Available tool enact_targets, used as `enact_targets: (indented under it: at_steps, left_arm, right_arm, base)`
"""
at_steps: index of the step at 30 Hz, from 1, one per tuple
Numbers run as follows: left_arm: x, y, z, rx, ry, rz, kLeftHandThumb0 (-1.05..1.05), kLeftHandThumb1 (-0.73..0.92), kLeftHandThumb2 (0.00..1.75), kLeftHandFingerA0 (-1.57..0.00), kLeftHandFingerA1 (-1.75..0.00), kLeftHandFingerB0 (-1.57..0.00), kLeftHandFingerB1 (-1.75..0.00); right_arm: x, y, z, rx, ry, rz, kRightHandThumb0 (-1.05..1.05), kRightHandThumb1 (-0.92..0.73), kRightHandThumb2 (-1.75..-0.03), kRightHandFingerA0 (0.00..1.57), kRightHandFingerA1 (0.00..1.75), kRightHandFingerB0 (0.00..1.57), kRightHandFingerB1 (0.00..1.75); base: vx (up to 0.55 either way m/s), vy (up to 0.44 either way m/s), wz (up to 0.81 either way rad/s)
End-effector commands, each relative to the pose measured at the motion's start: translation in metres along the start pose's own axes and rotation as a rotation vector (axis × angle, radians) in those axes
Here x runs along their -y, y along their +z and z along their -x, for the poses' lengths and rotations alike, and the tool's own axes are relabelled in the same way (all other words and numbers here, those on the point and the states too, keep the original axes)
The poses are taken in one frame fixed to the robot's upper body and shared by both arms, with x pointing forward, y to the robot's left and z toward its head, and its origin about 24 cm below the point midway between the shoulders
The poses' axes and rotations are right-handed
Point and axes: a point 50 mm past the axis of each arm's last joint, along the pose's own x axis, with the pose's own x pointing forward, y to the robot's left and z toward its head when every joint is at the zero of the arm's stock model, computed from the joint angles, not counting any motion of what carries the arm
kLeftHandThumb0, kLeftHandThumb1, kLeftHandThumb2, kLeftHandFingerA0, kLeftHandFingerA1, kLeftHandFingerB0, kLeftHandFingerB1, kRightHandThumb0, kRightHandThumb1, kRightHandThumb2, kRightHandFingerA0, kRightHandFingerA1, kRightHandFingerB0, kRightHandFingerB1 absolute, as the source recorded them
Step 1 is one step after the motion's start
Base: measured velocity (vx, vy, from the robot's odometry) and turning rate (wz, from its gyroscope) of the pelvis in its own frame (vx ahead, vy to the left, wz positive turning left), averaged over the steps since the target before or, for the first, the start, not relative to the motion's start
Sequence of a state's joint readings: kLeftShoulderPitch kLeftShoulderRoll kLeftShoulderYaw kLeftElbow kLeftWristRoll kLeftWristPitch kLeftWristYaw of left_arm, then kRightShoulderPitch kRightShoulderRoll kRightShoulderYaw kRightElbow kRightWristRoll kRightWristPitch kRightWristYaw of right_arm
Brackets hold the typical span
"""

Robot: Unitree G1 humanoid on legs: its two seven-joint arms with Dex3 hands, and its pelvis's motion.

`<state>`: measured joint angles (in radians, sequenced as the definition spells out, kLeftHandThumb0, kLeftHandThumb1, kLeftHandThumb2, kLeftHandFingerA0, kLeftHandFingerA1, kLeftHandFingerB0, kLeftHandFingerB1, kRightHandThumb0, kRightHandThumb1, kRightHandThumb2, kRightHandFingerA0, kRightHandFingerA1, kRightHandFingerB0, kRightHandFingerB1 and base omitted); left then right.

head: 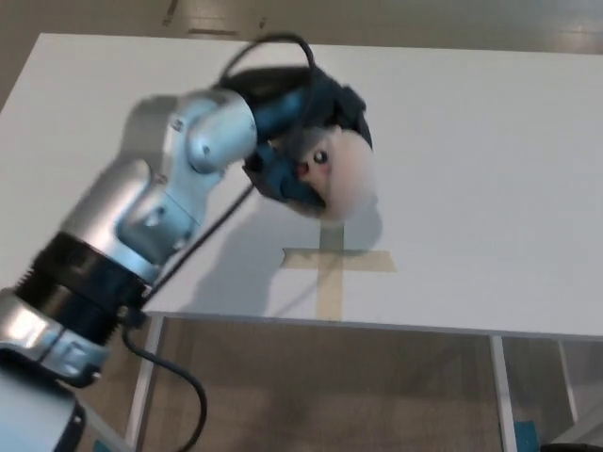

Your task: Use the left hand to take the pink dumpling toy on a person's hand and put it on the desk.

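Over the desk (pixel 490 169): left hand (pixel 292 132) clamped on dumpling toy (pixel 341 177)
Below toy: tape cross (pixel 332 268)

A single head camera looks steeply down from close above the white surface (pixel 490 169), facing its near edge.
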<state>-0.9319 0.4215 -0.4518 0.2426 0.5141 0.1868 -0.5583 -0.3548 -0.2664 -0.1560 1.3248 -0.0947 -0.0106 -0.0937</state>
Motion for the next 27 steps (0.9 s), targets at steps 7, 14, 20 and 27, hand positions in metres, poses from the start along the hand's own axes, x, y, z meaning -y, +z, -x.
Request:
enact_targets:
  at_steps: [7, 14, 20, 27]
  left_arm:
    - [-0.069, -0.027, 0.063, 0.082, 0.23, 0.007, -0.23, 0.79, 0.63, -0.85, -1.05, -0.86, -0.6]
    - [-0.068, -0.061, 0.08, -0.02, 0.226, 0.001, -0.23, 0.78, 0.64, -0.81, -1.14, -0.83, -0.73]
    - [-0.05, -0.093, 0.088, -0.133, 0.176, -0.002, -0.22, 0.78, 0.64, -0.75, -1.2, -0.83, -0.7]
    - [-0.028, -0.126, 0.086, -0.258, 0.163, -0.043, -0.23, 0.78, 0.63, -0.67, -1.31, -0.77, -0.83]
  right_arm:
    - [0.004, -0.006, 0.0, -0.03, 0.005, -0.005, -0.21, -0.68, -0.59, 0.75, 0.49, 0.58, 0.44]
    - [0.006, -0.009, 0.0, -0.035, 0.004, 0.01, -0.21, -0.68, -0.6, 0.75, 0.49, 0.57, 0.43]
    - [0.005, -0.011, 0.001, -0.041, 0.007, 0.009, -0.23, -0.68, -0.6, 0.75, 0.49, 0.57, 0.43]
    - [0.004, -0.009, 0.001, -0.037, 0.01, -0.003, -0.23, -0.68, -0.6, 0.75, 0.49, 0.57, 0.43]
  base:
    - [0.0, 0.0, 0.0]
    - [0.0, 0.0, 0.0]
    - [0.0, 0.0, 0.0]
    - [0.0, 0.0, 0.0]
